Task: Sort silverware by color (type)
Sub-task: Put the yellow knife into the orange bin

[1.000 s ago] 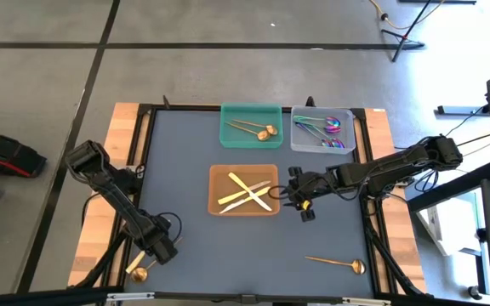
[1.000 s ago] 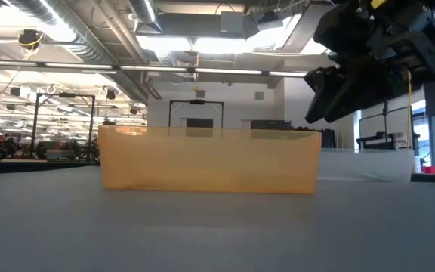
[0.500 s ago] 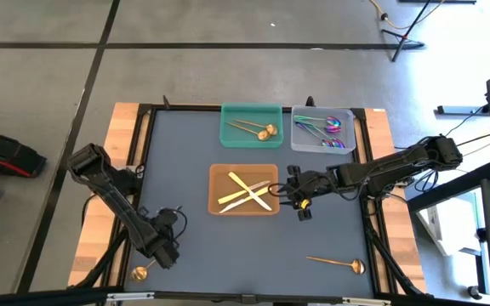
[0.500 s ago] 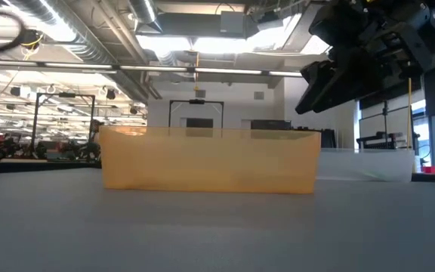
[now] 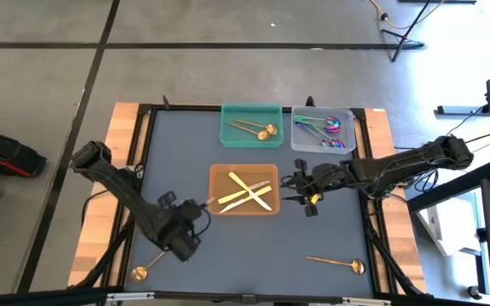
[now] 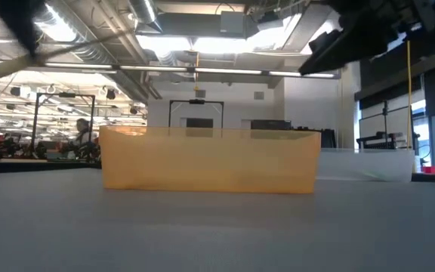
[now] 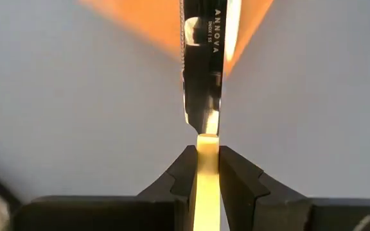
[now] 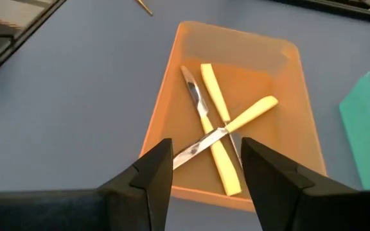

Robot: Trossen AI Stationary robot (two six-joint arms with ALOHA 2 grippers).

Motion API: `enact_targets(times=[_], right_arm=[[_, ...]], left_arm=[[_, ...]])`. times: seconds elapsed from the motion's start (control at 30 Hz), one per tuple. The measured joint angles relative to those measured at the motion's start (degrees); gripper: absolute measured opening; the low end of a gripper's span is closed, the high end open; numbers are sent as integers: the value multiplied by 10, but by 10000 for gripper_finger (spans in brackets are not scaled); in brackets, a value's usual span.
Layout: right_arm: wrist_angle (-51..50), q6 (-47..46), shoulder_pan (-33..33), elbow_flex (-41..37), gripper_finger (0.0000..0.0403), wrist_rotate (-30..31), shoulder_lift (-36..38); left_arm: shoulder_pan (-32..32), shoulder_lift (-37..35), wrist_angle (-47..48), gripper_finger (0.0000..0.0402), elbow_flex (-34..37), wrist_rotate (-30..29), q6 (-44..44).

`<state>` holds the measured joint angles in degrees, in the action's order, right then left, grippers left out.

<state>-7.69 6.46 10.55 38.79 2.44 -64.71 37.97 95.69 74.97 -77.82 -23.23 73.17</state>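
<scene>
Cream knives (image 5: 247, 192) crossed inside orange tray (image 5: 216, 208).

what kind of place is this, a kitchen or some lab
Most likely a robotics lab or workshop, not a kitchen. The low view shows exposed ceiling ducts and equipment racks in an open hall behind the orange tray. From above, the table stands on a bare concrete floor with black tape lines.

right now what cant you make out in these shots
- Held knife: handle end hidden between the left jaws, left wrist view; too small to tell in the high view.
- Orange tray: contents hidden by its wall, low view.
- Clear tray: pieces too small to count, high view.
- Right arm's jaws: cut off by the top edge, low view.
</scene>
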Motion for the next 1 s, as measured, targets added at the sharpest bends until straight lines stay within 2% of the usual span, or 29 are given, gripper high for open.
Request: enact_targets(times=[0.13,0.3,0.43,0.53,0.63,0.73,0.9,1.0], right_arm=[[-14,1,0,0,172,6,30],[-38,2,0,0,172,10,53],[-45,0,0,0,172,10,65],[-50,-5,0,0,172,10,66],[-62,-19,0,0,172,10,66],[-69,-33,0,0,172,10,66],[-70,-61,0,-8,172,10,66],[-55,-62,0,-24,172,10,66]], left_arm=[[-42,-1,-18,46,-52,-80,-130],[-96,-2,-50,47,-77,-145,-283],[-140,-2,-109,47,-76,-156,-404],[-173,-2,-190,47,-64,-156,-499],[-202,-1,-262,47,-47,-144,-590],[-230,-1,-321,47,-20,-100,-646],[-266,-1,-394,48,31,-38,-669],[-281,-1,-422,55,54,19,-668]])
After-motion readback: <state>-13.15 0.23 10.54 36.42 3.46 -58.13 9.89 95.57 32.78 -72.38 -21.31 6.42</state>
